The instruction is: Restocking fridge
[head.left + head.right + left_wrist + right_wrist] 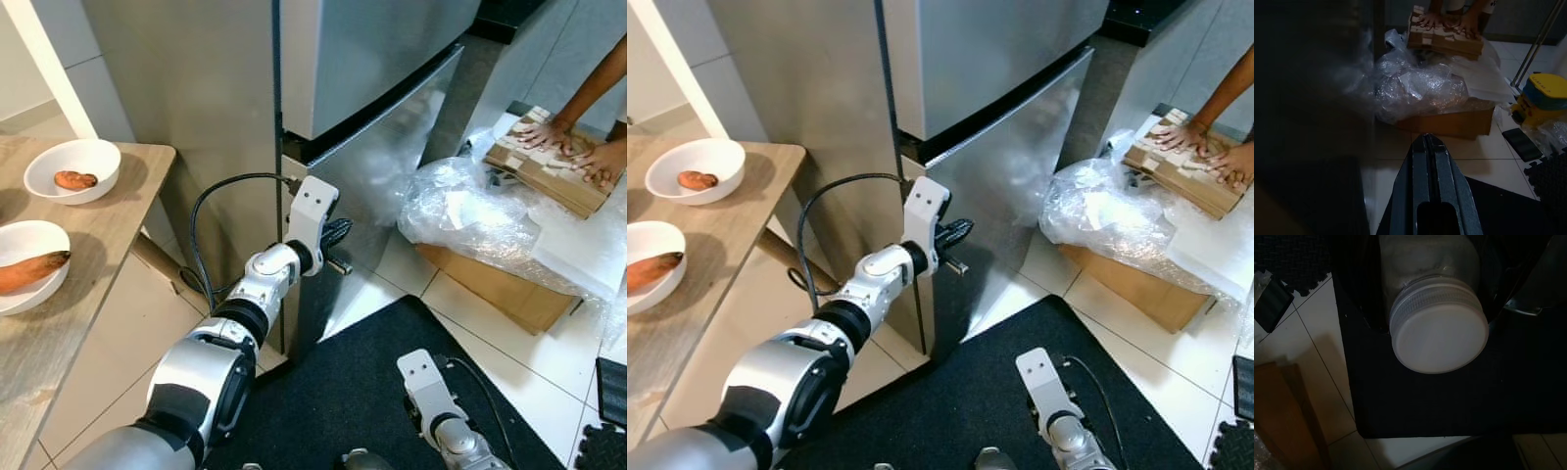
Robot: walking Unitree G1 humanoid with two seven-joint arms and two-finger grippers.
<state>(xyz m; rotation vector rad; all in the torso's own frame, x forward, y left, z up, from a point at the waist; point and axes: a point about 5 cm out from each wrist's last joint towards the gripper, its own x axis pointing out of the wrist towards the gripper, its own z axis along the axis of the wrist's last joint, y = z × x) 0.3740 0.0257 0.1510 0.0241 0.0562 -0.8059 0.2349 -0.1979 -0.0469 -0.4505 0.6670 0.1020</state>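
Low over the black mat, a white-lidded jar sits clamped in the right tool. Up ahead, the left tool, fingers pressed together, rests at the edge of the closed fridge door. Beside it, bowls sit on the tabletop.

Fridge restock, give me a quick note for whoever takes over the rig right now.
Left tool: fingers shut together, empty, at the edge of the fridge's lower door.
Right tool: low over the black mat, shut on a jar with a white lid.
Fridge: both doors closed.
Table: two white bowls, each with a sweet potato.
A person's hands press cardboard on the floor to the right.
Done: jar in hand. Left: open the door, put the jar in.
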